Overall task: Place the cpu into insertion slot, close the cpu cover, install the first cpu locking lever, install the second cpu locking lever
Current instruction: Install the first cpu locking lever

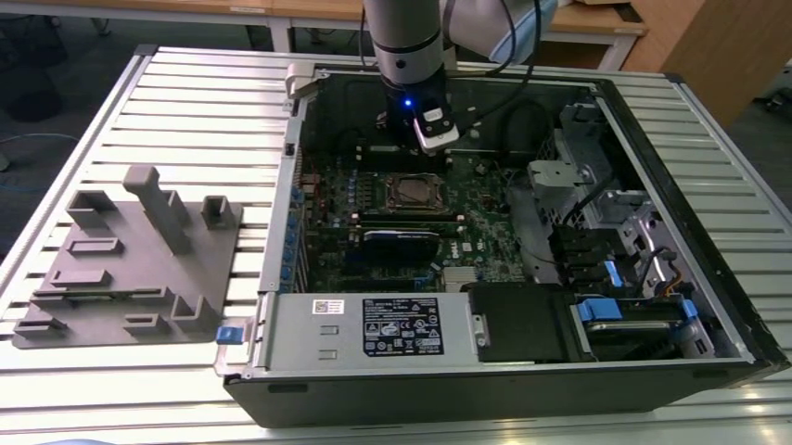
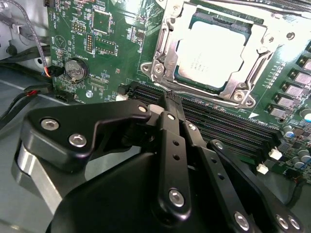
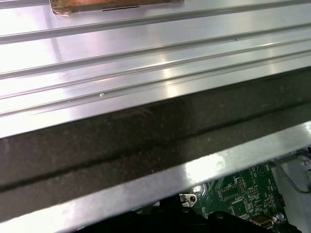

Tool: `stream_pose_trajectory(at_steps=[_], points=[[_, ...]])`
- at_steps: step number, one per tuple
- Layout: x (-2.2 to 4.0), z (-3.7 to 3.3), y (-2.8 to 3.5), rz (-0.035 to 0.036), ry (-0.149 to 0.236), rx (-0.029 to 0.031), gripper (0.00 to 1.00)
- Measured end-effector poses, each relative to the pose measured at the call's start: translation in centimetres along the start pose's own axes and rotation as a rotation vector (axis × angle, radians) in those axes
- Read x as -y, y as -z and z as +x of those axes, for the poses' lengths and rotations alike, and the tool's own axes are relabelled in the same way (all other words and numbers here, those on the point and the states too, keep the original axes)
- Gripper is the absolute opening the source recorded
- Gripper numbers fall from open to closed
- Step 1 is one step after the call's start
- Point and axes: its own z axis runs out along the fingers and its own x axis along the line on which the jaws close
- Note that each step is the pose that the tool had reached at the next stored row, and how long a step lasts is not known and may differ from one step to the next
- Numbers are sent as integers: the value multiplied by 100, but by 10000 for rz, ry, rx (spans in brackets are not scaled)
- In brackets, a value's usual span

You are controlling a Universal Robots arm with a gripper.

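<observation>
Lying just beyond the claw, cpu

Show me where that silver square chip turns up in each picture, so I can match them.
Exterior view: the cpu sits mid-board inside the open computer case, just in front of the arm.
Second wrist view: the cpu lies inside the cpu cover window.
First wrist view: a corner of the green board beside the computer case edge.
Shared landmark: the green board.
</observation>
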Motion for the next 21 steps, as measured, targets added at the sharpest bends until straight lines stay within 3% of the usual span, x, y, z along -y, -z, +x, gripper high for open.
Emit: stream_pose_trajectory(at_steps=[5,7,9,11,21], points=[[0,0,0,11,-4,-34,11],[0,0,-1,23,-8,-80,11],[0,0,-1,65,-23,-211,11],[0,0,-3,116,-42,-385,11],[0,0,-2,121,-44,-400,11]])
